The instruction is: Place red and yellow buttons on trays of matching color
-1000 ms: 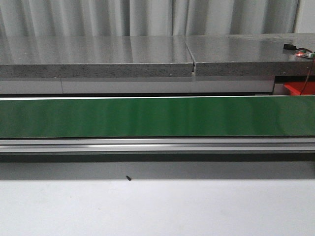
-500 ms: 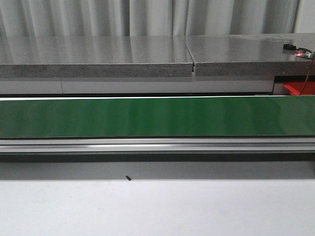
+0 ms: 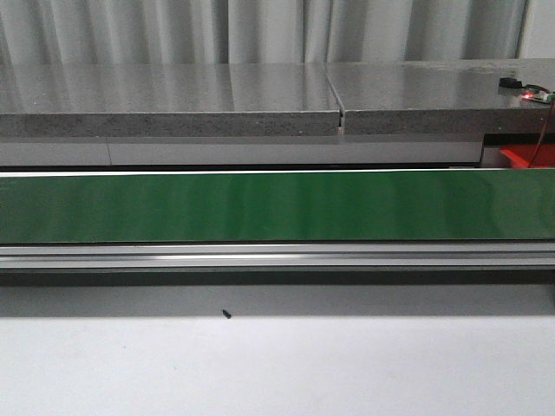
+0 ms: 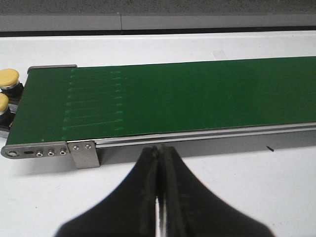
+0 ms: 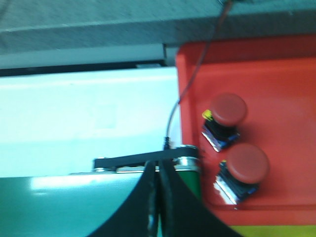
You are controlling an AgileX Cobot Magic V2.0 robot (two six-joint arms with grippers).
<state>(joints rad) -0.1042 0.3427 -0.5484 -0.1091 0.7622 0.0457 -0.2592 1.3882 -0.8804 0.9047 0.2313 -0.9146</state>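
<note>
Even, soft overhead light; the front view is sharp. Pale sheen streaks the green belt (image 3: 277,206) and the grey counter (image 3: 173,91). The right wrist view is blurred, with a washed-out cyan tint. Near fingers (image 4: 148,197) are soft.

The long green conveyor belt (image 3: 277,206) is running left to right across the white worktop (image 3: 277,368). Beyond the left hand (image 4: 159,163), two yellow round-capped buttons (image 4: 9,77) are sitting just off the belt's end. Beyond the right hand (image 5: 157,173), two red round-capped buttons (image 5: 227,109) are lying side by side in the red plastic tray (image 5: 286,98), beside the belt's other end.
</note>
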